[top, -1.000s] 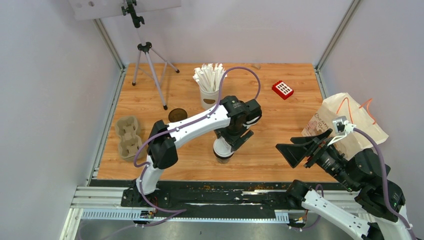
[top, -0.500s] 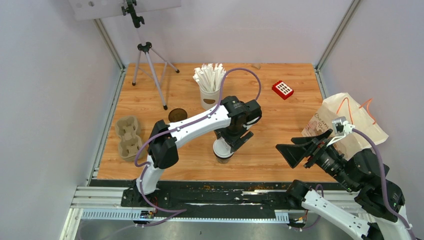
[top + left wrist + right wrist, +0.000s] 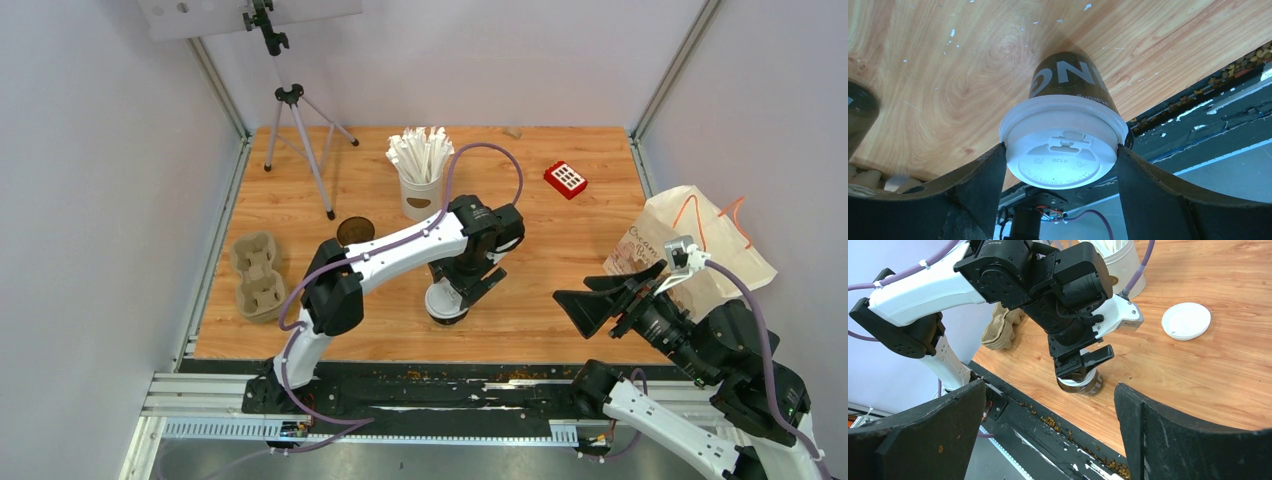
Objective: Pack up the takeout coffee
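A dark brown coffee cup with a white lid [image 3: 444, 302] stands near the table's front edge. My left gripper [image 3: 458, 286] reaches down over it. In the left wrist view both fingers [image 3: 983, 172] flank the lid's rim [image 3: 1063, 142], but the left gripper [image 3: 1063, 152] is not shut on this cup. It also shows in the right wrist view [image 3: 1083, 384]. A second brown cup [image 3: 355, 230] stands open, without a lid, to the left. A loose white lid [image 3: 1186, 320] lies on the table. My right gripper [image 3: 600, 298] is open and empty at the front right [image 3: 1049, 405].
A beige pulp carrier [image 3: 257, 275] lies at the left edge. A white cup of wrapped sticks [image 3: 420, 172] stands at the back centre. A paper bag [image 3: 690, 245] sits at the right edge, a red block [image 3: 566, 178] to its left. A tripod [image 3: 298, 130] stands back left.
My left gripper has sunk slightly onto the lidded cup and shifted a little toward the near edge. The right arm has hardly moved.
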`<act>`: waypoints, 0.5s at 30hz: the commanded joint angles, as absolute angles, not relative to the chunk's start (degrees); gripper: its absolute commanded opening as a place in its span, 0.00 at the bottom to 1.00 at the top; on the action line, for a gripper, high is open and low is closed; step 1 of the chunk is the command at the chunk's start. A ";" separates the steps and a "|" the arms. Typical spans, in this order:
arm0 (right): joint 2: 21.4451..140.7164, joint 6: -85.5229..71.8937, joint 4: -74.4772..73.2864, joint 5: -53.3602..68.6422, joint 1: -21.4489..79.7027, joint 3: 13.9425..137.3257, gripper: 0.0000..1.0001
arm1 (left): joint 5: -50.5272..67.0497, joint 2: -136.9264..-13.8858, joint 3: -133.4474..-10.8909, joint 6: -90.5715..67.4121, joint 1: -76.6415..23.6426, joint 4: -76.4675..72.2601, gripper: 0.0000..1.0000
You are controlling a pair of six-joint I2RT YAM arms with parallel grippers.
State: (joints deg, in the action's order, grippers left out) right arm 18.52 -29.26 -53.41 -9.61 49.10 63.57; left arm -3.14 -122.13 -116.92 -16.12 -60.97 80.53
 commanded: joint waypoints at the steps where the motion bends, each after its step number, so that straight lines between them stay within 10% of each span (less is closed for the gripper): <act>1: 18.05 -27.20 -53.04 -10.89 49.33 63.90 1.00 | -2.72 -123.11 -118.79 -14.68 -60.48 81.75 0.81; 15: 18.38 -26.94 -52.66 -10.24 49.39 63.17 1.00 | -2.26 -122.27 -120.82 -14.93 -60.46 82.60 0.84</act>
